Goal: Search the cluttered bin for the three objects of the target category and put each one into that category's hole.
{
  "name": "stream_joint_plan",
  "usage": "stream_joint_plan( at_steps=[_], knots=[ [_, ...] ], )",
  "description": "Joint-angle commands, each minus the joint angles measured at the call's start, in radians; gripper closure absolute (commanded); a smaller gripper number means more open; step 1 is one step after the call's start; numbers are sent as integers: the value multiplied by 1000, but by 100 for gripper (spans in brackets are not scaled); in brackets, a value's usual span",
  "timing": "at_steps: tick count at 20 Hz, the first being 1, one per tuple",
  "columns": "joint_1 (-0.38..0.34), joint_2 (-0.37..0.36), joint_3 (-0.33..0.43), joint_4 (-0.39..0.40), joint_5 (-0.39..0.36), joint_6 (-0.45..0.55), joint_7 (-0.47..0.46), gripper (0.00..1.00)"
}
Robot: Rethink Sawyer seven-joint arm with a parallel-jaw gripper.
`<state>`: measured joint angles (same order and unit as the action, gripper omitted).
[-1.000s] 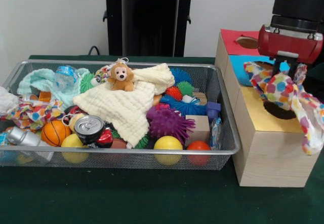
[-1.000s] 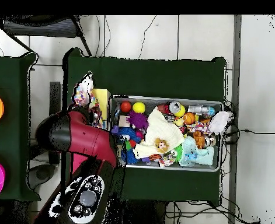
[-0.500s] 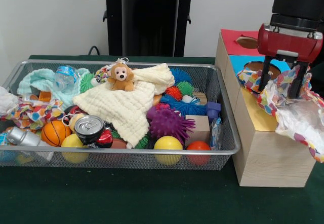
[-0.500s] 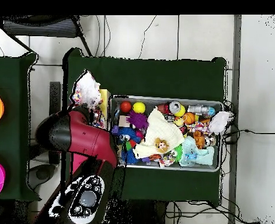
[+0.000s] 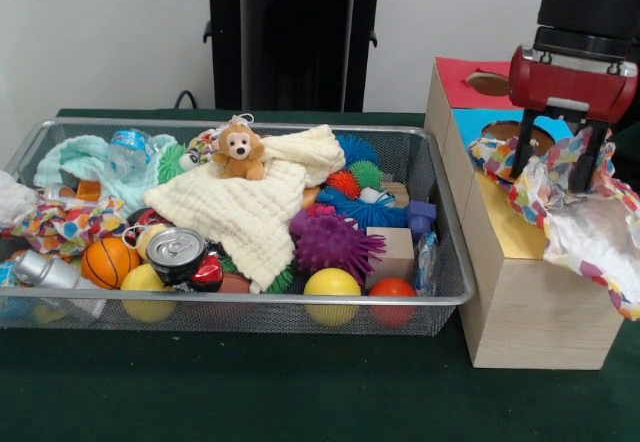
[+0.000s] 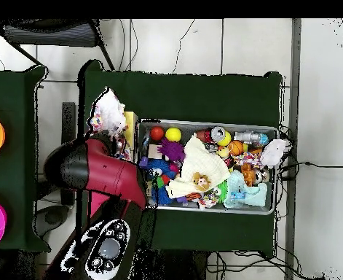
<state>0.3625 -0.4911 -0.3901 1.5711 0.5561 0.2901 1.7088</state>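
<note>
While the wire bin [image 5: 240, 312] fills the table well to the left of the fingers [image 5: 523, 152], its clutter sits heaped above the rim: a crumpled dotted cloth [image 5: 60, 224] and a silver can [image 5: 176, 249] at the far-left end, then a cream cloth [image 5: 250, 207] with a small plush monkey [image 5: 239, 152] on top, then a purple spiky ball [image 5: 335, 242], a yellow ball [image 5: 332, 287] and a red ball [image 5: 392, 290] against the bin's near wall. Bare green table [image 5: 250, 392] runs open along the front of the bin. Just left of the fingers the bin's right wall stands close beside the wooden box [image 5: 530, 302], leaving only a narrow gap. The gripper [image 5: 554, 157] hangs over the box top, its two dark fingers spread apart and pointing down, clamped on nothing. The polka-dot cloth [image 5: 575, 217] lies bunched round and below the fingers, draped over the gold panel and spilling off the box's right edge; whether it touches them cannot be told. Behind the fingers lie the blue and red panels with their holes. In the overhead view the cloth [image 6: 108, 113] shows pale beyond the red arm [image 6: 94, 171].
</note>
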Motion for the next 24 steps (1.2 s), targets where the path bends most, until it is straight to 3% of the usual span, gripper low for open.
stream_joint_plan(
  at_steps=[1, 13, 24],
  knots=[
    [-22, -12, 35, -14, -18, 173, 208, 0],
    [12, -61, -10, -25, -37, 252, 230, 0],
    [10, -66, -24, -51, -46, 206, 209, 0]
  ],
)
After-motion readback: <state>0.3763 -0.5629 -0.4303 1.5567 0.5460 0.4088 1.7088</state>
